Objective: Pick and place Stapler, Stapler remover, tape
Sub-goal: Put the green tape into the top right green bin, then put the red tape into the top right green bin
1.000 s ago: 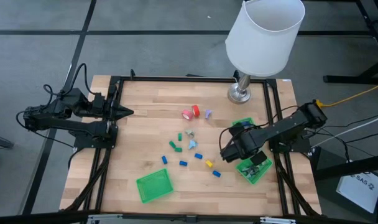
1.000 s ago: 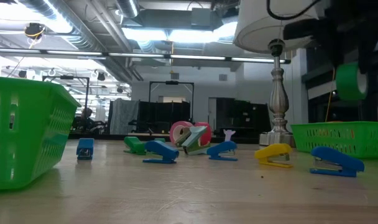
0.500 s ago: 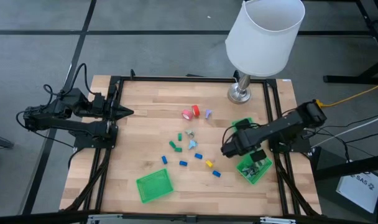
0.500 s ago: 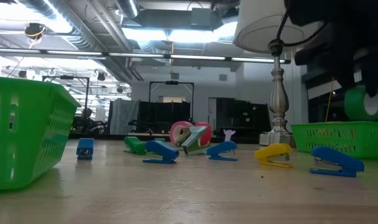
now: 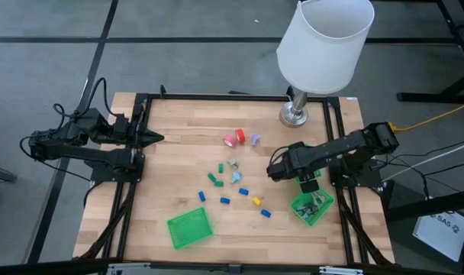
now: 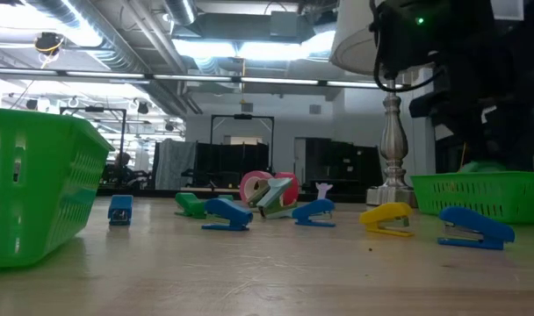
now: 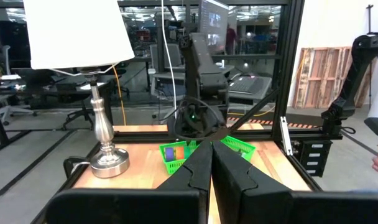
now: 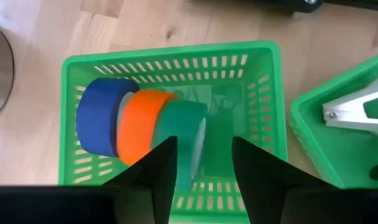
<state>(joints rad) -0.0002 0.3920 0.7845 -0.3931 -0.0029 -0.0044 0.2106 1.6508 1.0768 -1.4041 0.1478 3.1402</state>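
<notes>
Tape, a green roll (image 8: 184, 144), is being shown lying in the green basket (image 8: 263, 57) beside orange and blue rolls, below the right tool (image 8: 202, 163), whose fingers are being held wide and empty (left tool (image 7: 211, 177) pinched narrow). Straight lifting is being advised.

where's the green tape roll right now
The green tape roll lies in the green basket at the table's right side, leaning against an orange roll beside a blue roll. The open right gripper hangs just above it.
</notes>
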